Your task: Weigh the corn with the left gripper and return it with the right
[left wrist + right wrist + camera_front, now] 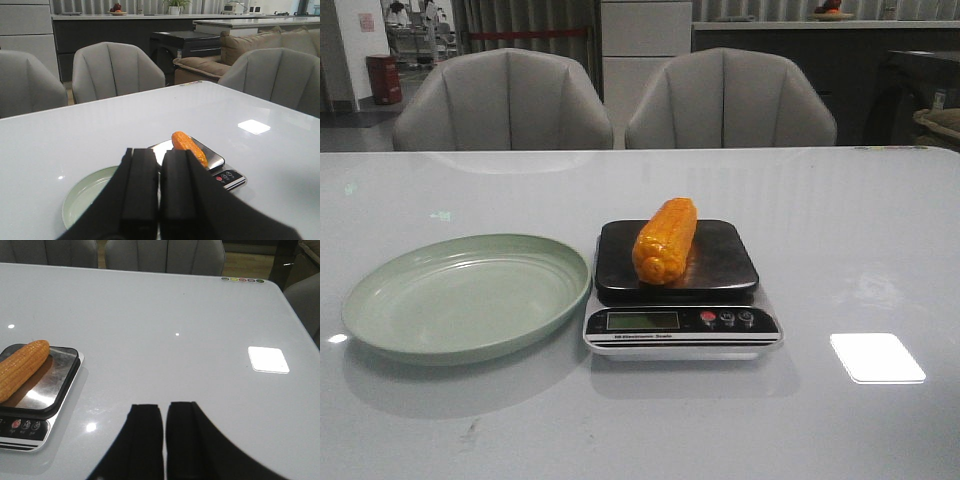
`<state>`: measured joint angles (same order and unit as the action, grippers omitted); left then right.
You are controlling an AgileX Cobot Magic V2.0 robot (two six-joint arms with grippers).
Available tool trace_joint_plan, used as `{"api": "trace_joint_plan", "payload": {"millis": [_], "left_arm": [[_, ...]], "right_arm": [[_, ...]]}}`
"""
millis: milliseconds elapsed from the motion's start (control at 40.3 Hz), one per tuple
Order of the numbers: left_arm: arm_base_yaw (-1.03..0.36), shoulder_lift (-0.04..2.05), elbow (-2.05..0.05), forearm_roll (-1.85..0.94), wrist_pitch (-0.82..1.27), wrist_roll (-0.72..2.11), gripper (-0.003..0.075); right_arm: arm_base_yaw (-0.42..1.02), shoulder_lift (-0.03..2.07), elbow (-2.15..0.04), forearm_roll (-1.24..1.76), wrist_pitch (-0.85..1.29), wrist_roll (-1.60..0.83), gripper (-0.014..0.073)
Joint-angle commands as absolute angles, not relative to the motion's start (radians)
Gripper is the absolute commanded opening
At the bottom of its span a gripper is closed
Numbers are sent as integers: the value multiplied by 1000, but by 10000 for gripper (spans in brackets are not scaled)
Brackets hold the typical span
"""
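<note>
The orange-yellow corn (666,240) lies on the black platform of the kitchen scale (720,262) at the table's middle. It also shows in the left wrist view (189,146) and the right wrist view (21,369). The pale green plate (380,315) stands empty to the left of the scale. Neither gripper shows in the front view. My left gripper (160,157) is shut and empty, held back above the plate (87,192), short of the scale (227,176). My right gripper (164,407) is part open and empty over bare table to the right of the scale (60,390).
Two grey chairs (503,100) stand behind the table's far edge. A bright light reflection (877,357) lies on the glossy white table (840,220) to the right of the scale. A row of small coloured dots (242,279) sits at the far right corner.
</note>
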<state>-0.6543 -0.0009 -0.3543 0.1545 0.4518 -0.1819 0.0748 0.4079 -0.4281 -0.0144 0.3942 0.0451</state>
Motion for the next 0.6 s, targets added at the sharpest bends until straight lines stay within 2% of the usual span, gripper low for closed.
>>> {"api": "trace_joint_plan", "payload": {"millis": [0, 124, 199, 372, 422, 571], "left_arm": [[-659, 11, -380, 158, 371, -187, 132], [-659, 11, -380, 158, 371, -187, 132], [-659, 11, -380, 158, 371, -187, 132], [-659, 11, -380, 158, 371, -187, 132], [-659, 11, -380, 158, 371, -187, 132], [-659, 11, -380, 158, 371, -187, 132]], "right_arm": [[76, 420, -467, 0, 319, 59, 199], [76, 420, -467, 14, 336, 68, 204], [81, 425, -467, 17, 341, 72, 246], [131, 484, -474, 41, 320, 75, 502], [154, 540, -499, 55, 334, 75, 619], [202, 660, -574, 94, 361, 75, 610]]}}
